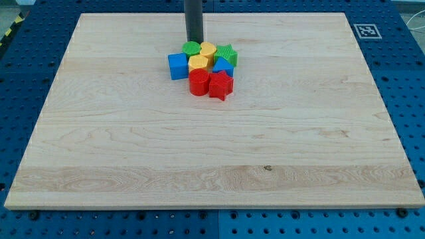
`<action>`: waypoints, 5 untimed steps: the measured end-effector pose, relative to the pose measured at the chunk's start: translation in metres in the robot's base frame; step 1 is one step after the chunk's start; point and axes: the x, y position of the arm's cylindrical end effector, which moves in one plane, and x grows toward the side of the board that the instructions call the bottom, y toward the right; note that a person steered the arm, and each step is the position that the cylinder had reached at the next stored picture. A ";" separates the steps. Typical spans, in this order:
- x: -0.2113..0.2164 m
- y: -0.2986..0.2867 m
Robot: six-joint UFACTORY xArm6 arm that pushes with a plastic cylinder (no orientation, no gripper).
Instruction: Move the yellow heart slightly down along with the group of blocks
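A tight cluster of blocks sits on the wooden board near the view's top centre. The yellow heart is at the back edge of it. With it are a yellow hexagonal block, a green round block, a green star, a blue cube, a blue block, a red cylinder and a red star. My tip stands just above the cluster, right behind the green round block, touching or nearly touching it.
The board lies on a blue perforated table. A black-and-white marker tag sits on the table, just right of the board's top right corner.
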 end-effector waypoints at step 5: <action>0.079 0.016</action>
